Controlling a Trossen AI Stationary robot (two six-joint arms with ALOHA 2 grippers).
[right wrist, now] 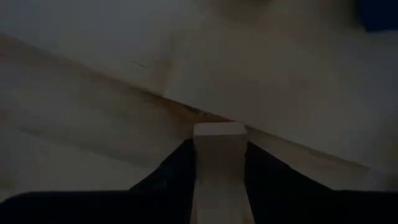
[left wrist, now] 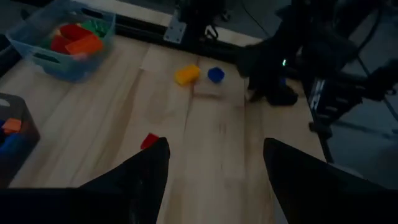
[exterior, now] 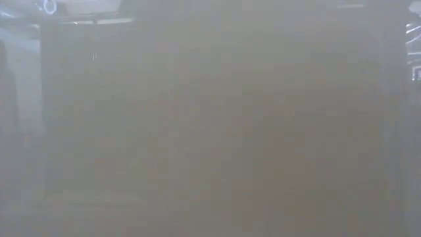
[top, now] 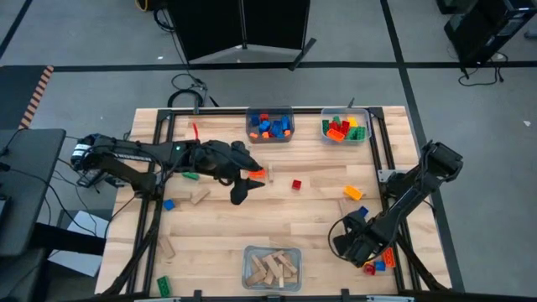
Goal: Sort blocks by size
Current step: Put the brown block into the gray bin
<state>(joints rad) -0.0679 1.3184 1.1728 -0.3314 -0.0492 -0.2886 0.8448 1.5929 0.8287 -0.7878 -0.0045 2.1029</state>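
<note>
Bins: three clear ones on the desk [top: 277, 214]. Two stand at the far edge: one [top: 269, 126] with small blue, orange and red bricks, one [top: 346, 127] with larger red, green, orange and yellow bricks. The third bin [top: 272, 268], at the near edge in the middle, holds tan wooden blocks, too heaped to count. Loose pieces on the desk, counted from the high view: one red brick [top: 296, 184] near the centre, one yellow brick [top: 353, 193] and one blue brick [top: 361, 213] toward the right, a small cluster of red, blue and orange bricks [top: 377, 267] at the near right corner, one green brick [top: 190, 176] and one blue brick [top: 169, 204] on the left, one green brick [top: 163, 286] at the near left corner, one orange brick [top: 258, 173] just beside the left arm's wrist, and three wooden blocks [top: 200, 197] [top: 168, 248] on the left half. Left arm reaches in from the left, stretched level over the desk; left gripper [top: 239, 195] hangs above the boards left of the red brick, fingers [left wrist: 140, 177] spread wide with nothing between them. Right arm is folded down steeply at the near right; right gripper [top: 346, 244] is low at the desk, and its wrist view shows the two fingers [right wrist: 177, 171] narrowed against both sides of one wooden block [right wrist: 219, 165] lying on the desk. Low view is fogged; nothing can be told from it.
</note>
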